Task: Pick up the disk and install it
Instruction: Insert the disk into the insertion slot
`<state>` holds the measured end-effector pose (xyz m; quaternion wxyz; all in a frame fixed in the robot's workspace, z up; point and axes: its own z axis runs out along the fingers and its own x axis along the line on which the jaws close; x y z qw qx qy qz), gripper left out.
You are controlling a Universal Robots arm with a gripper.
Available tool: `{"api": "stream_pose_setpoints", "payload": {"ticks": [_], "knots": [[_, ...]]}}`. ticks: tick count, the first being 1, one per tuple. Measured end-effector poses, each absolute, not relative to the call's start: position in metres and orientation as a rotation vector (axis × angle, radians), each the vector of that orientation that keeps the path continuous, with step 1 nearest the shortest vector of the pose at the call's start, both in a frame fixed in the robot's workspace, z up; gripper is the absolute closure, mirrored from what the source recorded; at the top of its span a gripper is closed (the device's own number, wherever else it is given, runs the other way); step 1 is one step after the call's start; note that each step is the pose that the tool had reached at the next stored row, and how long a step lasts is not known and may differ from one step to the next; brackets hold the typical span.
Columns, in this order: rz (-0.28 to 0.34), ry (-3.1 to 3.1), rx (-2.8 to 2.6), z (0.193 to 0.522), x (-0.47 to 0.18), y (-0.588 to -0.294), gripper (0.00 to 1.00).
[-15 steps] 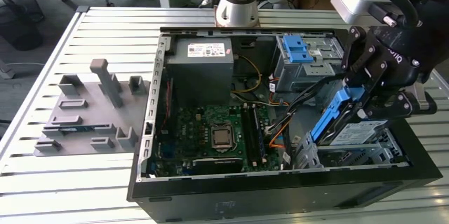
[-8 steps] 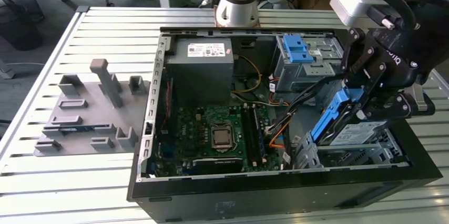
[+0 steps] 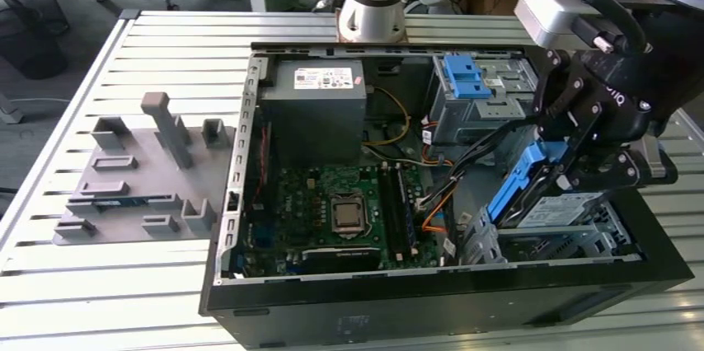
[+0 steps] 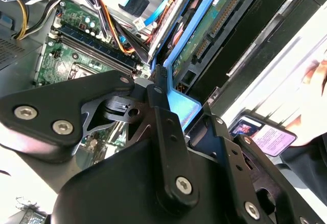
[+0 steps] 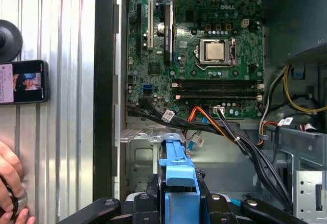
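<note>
Black metal gripper (image 5: pixel 178 196) with linkage arms and silver screws, close before both wrist cameras (image 4: pixel 180 109). In the exterior view (image 3: pixel 563 171) it hangs over the case corner at that view's right. Fingers (image 4: pixel 159 95) narrow, clamped on the disk's blue frame from both sides.

Disk (image 3: pixel 553 212): flat silver hard drive, white label, clipped in a blue plastic carrier frame. Held tilted, blue end raised between the fingers, labelled end down at the grey sheet-metal bay (image 3: pixel 583 244). Second wrist view: green circuit-board face of the disk (image 4: pixel 207 27). First wrist view: blue frame end (image 5: pixel 179 165). Seated in the bay or not: cannot tell.

Black computer tower case (image 3: pixel 440 306), lying on its side, open. Contents:
- green motherboard (image 3: pixel 330 211) with square silver processor socket (image 5: pixel 217 50)
- grey power supply box (image 3: pixel 319 91), white label
- grey metal drive cage (image 3: pixel 479 87), blue latches, beside the power supply box
- black and orange cables (image 5: pixel 225 129), between motherboard and disk

Silver slatted metal table (image 3: pixel 66 310), bearing the case.

Grey moulded plastic fixture (image 3: pixel 143 174), on the table, apart from the case at the exterior view's left.

Black phone (image 5: pixel 23 81), screen lit, flat on the table just outside the case wall.

Person's hand (image 5: pixel 9 183), near the phone.
</note>
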<state>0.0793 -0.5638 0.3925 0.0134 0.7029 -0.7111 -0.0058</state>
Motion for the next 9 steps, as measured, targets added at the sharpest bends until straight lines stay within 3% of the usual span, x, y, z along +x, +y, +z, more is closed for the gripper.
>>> {"api": "stream_pose_setpoints", "payload": {"ticks": [9], "knots": [[-0.018,-2.215,2.19,0.387,0.0793,-0.5638,0.64]]}}
